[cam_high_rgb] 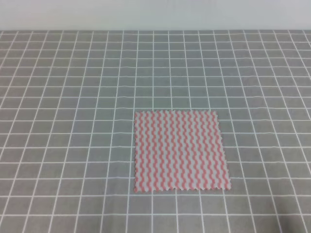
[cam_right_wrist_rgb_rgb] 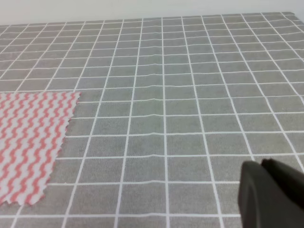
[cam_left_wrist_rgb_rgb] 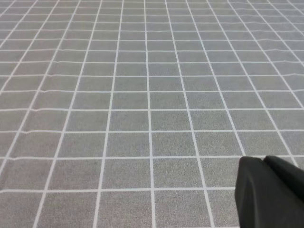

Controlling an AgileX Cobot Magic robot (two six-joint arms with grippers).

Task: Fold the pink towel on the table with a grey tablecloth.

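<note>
— Where is the pink towel (cam_high_rgb: 181,151)?

— Flat and unfolded on the table (cam_high_rgb: 63,97), a little right of centre, nearer my right hand (cam_right_wrist_rgb_rgb: 273,194).

— And your hands?

— Only a dark corner of each shows; I can't tell whether right or left hand (cam_left_wrist_rgb_rgb: 268,192) is apart or together.

— How will it handle?

— Thin, limp, light, I judge. I'd pinch a near corner, low against the table.

The exterior high view looks steeply down from the near side across the counter (cam_high_rgb: 73,97) toward its far edge. Both wrist views sit low and close, facing forward along the grey grid cloth. The right wrist view shares the pink towel (cam_right_wrist_rgb_rgb: 28,142) with the exterior view (cam_high_rgb: 180,150); the left wrist view shares only the counter (cam_left_wrist_rgb_rgb: 142,95).
</note>
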